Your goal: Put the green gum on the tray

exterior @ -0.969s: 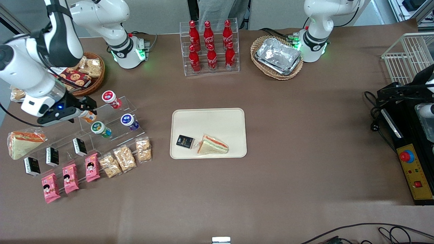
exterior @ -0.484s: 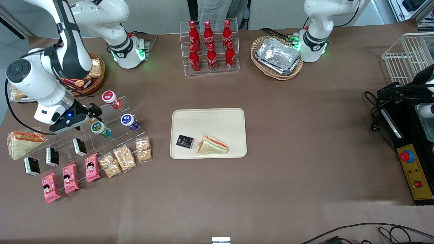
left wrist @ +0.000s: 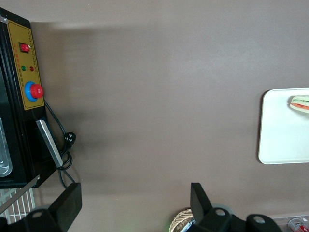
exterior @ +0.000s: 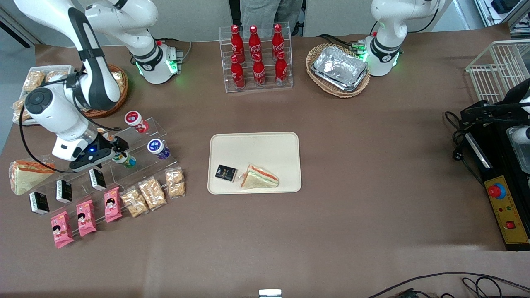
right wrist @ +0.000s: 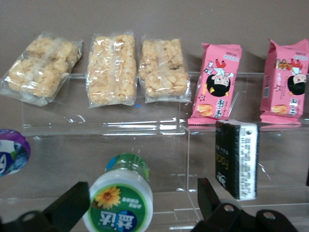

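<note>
Two spread fingers of the end effector (right wrist: 140, 203) flank the green gum (right wrist: 120, 200) on the clear rack (exterior: 136, 155), without pinching it; the tray (exterior: 254, 145) lies well apart.

Green gum (right wrist: 119, 199), cream tray (exterior: 254, 145)

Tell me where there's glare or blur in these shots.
Front view: foil trays shine; the gripper by the green gum is slightly soft. Right wrist view: sharp, glare streaks on the clear shelf, jaws open astride the gum. Left wrist view: evenly lit, tray edge crisp.
</note>
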`<state>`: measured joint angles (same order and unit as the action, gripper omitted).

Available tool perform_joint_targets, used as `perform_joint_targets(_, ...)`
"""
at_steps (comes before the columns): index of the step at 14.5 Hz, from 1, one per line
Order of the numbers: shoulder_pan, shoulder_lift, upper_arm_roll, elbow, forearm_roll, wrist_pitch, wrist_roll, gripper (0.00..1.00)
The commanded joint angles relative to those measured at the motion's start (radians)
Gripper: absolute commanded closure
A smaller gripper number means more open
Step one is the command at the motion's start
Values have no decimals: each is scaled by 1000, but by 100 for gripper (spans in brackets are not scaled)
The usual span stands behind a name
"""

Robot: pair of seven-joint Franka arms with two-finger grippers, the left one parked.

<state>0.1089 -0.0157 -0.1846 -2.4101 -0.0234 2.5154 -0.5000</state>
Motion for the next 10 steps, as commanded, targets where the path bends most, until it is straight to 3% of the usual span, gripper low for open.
perform_joint_targets(1, 2, -7, -3, -60, -10, 62, -2, 0)
perform_joint_targets(7, 3, -18, -3, -54, -9, 46, -8, 0)
perform_joint_targets(10, 5, -50, -1, 1, -9, -51, -8, 0)
